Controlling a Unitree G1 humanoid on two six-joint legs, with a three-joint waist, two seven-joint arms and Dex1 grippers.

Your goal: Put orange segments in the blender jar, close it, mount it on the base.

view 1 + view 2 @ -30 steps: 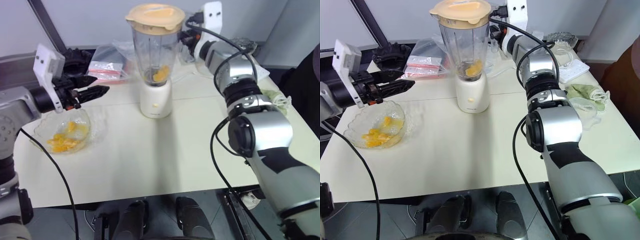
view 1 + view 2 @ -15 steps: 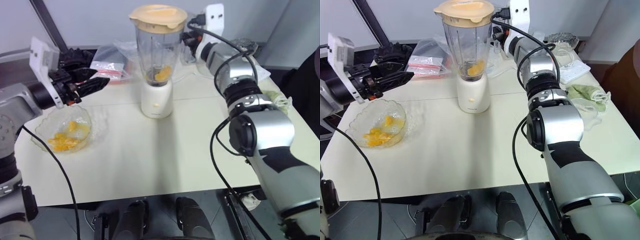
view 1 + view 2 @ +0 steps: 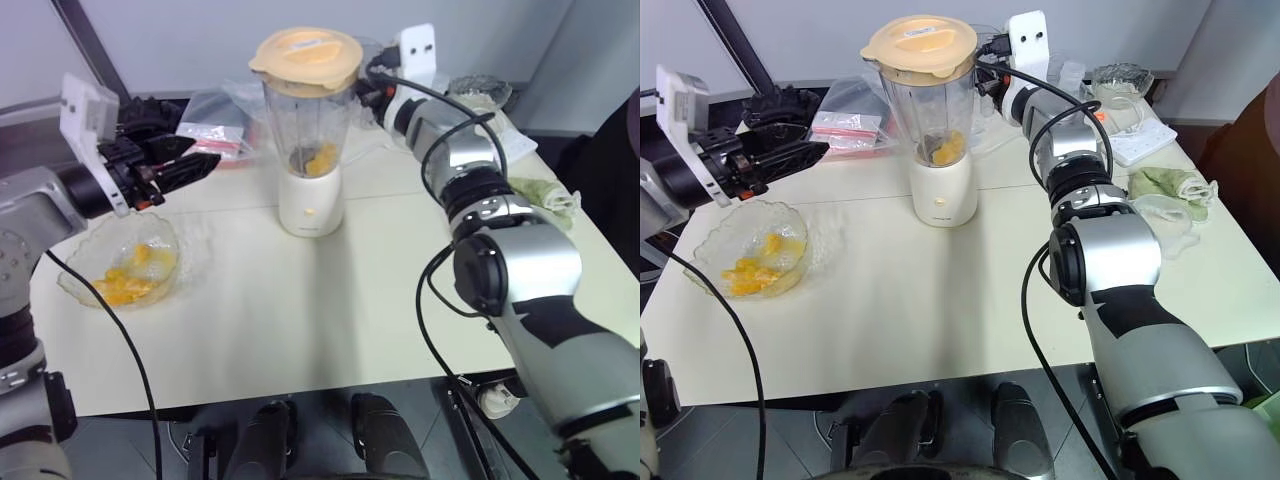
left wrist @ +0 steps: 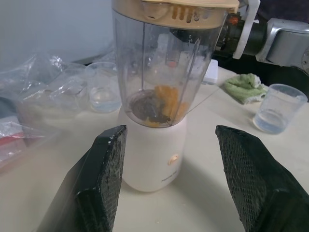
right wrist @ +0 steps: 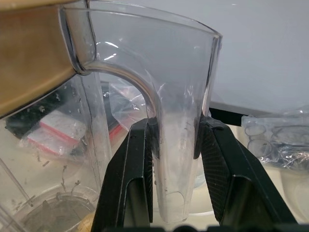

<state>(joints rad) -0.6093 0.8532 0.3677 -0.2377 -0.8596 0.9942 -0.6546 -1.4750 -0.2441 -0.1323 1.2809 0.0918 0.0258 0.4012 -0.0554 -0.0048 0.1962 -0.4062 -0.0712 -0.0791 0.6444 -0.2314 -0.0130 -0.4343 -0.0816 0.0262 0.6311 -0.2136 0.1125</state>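
You see a clear blender jar (image 3: 928, 110) with a cream lid (image 3: 919, 44), cream-white base (image 3: 940, 195), yellow-orange segments (image 3: 945, 150), pale tabletop (image 3: 940, 300).

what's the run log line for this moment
stage: jar on base | blender jar: lid on, orange segments inside | base: on table | right gripper: shut on jar handle | left gripper: open, empty

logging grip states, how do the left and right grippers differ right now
The left gripper is open and empty, held apart from the blender jar; the right gripper is shut on the jar's handle. The left hangs above the glass bowl, the right behind the jar. Both have black fingers.
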